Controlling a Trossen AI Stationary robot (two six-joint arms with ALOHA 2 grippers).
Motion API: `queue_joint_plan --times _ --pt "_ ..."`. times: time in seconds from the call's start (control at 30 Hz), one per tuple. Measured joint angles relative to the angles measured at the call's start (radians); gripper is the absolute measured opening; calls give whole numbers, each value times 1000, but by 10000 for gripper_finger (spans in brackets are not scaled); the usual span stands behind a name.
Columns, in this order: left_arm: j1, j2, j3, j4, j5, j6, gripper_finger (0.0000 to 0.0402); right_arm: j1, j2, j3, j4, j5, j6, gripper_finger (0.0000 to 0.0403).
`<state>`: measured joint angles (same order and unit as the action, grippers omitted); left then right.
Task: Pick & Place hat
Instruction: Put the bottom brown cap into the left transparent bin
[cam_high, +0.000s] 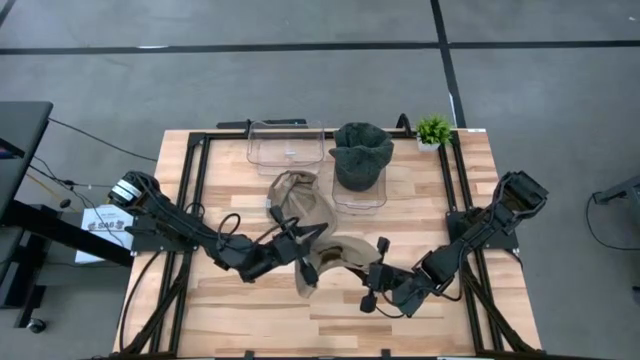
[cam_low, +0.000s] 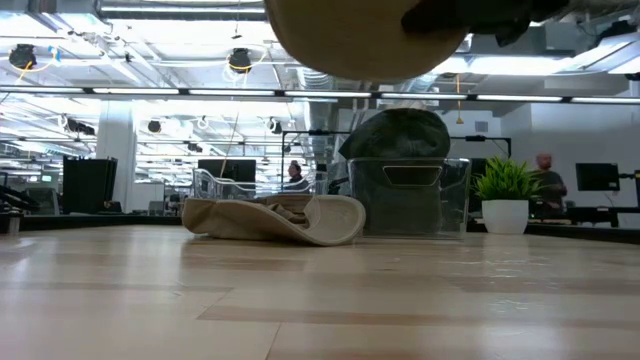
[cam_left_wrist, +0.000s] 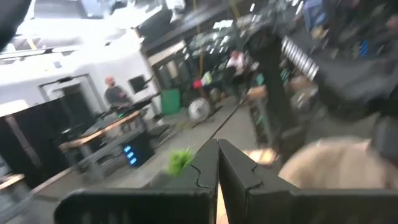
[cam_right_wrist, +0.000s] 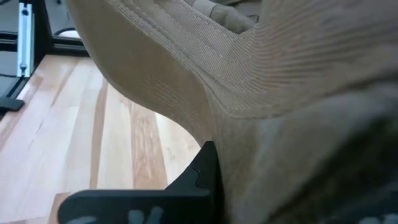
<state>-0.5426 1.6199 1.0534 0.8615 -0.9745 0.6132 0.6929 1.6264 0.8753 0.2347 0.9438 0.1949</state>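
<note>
Right end effector (cam_high: 372, 283) is hanging over the front middle of the light wooden counter (cam_high: 250, 320), fingers pressed together on the edge of a tan corduroy bucket hat (cam_high: 345, 255). That hat is lifted clear of the wood; from counter level you just see its rounded tan underside (cam_low: 350, 40) dangling up at the top, and the right wrist camera is basically full of ribbed tan fabric (cam_right_wrist: 261, 74) squeezed against one dark finger (cam_right_wrist: 202, 168).

Left end effector (cam_high: 295, 247) sits just beside that hat on its left, fingers (cam_left_wrist: 217, 174) pressed flat together with nothing between them. It's right next to the fabric, but I can't tell if it's actually touching it.

Second tan fabric hat (cam_high: 300, 200) lies crumpled on the counter behind the left end effector, brim side showing from counter level (cam_low: 290, 220). Behind that are two clear plastic bins: one (cam_high: 285, 145) further left with no hat in it, and one (cam_high: 360, 190) holding a dark green hat (cam_high: 360, 155) that sticks up over the rim. Small potted green plant (cam_high: 433, 131) sits at the back right corner.

Couple of people way off in the room behind, one at a desk (cam_low: 545, 175).
</note>
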Motion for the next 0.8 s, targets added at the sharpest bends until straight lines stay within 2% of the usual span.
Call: queue_joint_plan --times 0.23,0.33,0.43,0.57,0.67,0.8 --pt "0 -41 0 47 145 -31 6 -31 0 0 -106 -25 101 2" --pt "-8 -62 0 46 155 -47 6 -43 0 0 -151 -17 155 2" --pt "-25 -66 0 46 146 -48 6 -49 0 0 -161 45 196 2" --pt "-59 -65 0 21 78 -48 6 -37 0 0 -160 114 216 2" --pt "-89 -64 0 8 -43 -23 6 -23 0 0 -149 159 217 2" --pt "-129 -65 0 9 -179 30 6 -11 0 0 -134 148 195 2"
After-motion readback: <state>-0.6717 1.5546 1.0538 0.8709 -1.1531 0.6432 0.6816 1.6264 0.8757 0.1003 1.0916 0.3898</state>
